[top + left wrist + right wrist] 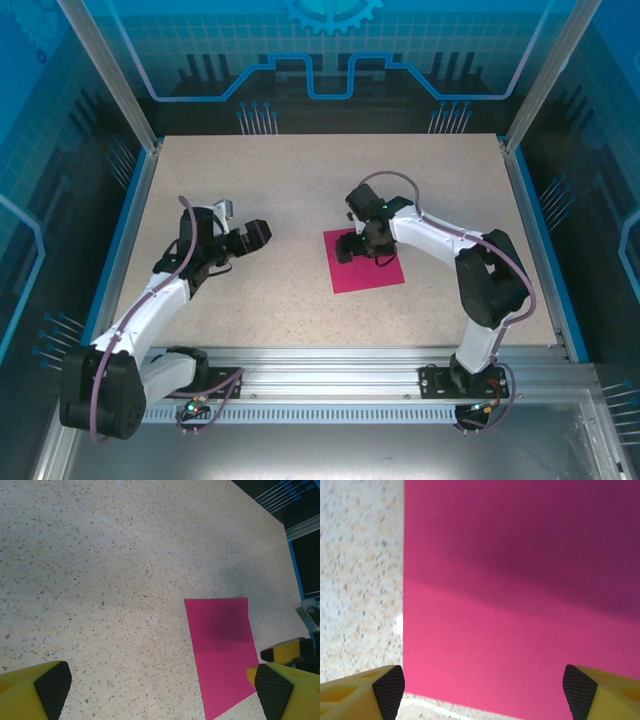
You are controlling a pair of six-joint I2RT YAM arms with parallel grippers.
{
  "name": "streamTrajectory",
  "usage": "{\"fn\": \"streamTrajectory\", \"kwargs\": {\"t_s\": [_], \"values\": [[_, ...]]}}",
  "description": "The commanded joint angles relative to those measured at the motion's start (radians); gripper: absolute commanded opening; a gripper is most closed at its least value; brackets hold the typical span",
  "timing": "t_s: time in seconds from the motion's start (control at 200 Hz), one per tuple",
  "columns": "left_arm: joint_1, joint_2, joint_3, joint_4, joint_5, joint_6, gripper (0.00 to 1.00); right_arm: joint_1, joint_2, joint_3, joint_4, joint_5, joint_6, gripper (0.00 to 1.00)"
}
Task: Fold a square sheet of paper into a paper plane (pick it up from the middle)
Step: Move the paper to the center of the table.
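Figure: opening stage of the fold, with the square sheet of paper (376, 270) lying flat and unfolded on the speckled worktop (300, 180), right of centre and slightly askew to its edges. The right pincer (352, 248) hangs low over the far-left part of the sheet with its jaws apart and nothing between them. In the right wrist view its black pads (390, 690) straddle the sheet's left edge and near edge, so the aim looks off-centre. The left pincer (246, 238) hovers over bare worktop, well apart from the paper to the left, with its jaws spread wide and empty. The step in hand appears to be the pick-up from the middle. It would probably go best if the right pincer first shifted toward the sheet's centre, then came straight down until both pads touched the paper. A slow closing would then buckle the paper into a small ridge to grip. A flat, thin sheet offers no raised edge, so hard pressure or a fast closure would likely push it sideways or leave a stray crease. No brand, label or lettering can be read anywhere; the blue back panel (330, 60) carries a gear emblem and line graphics.
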Motion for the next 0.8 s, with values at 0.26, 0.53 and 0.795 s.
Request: {"fn": "streamTrajectory", "kwargs": {"t_s": [0.26,0.53,0.795], "values": [[-0.005,-0.043,-0.051,0.044,0.010,-0.001,0.98,0.038,0.219,0.145,-0.020,-0.053,0.052,0.84],[-0.005,-0.061,-0.075,0.079,-0.003,-0.003,0.98,0.125,0.276,0.136,0.002,-0.084,0.092,0.84],[-0.005,-0.039,-0.083,0.119,0.036,-0.048,0.99,0.138,0.168,0.188,-0.052,0.026,0.074,0.87]]}}
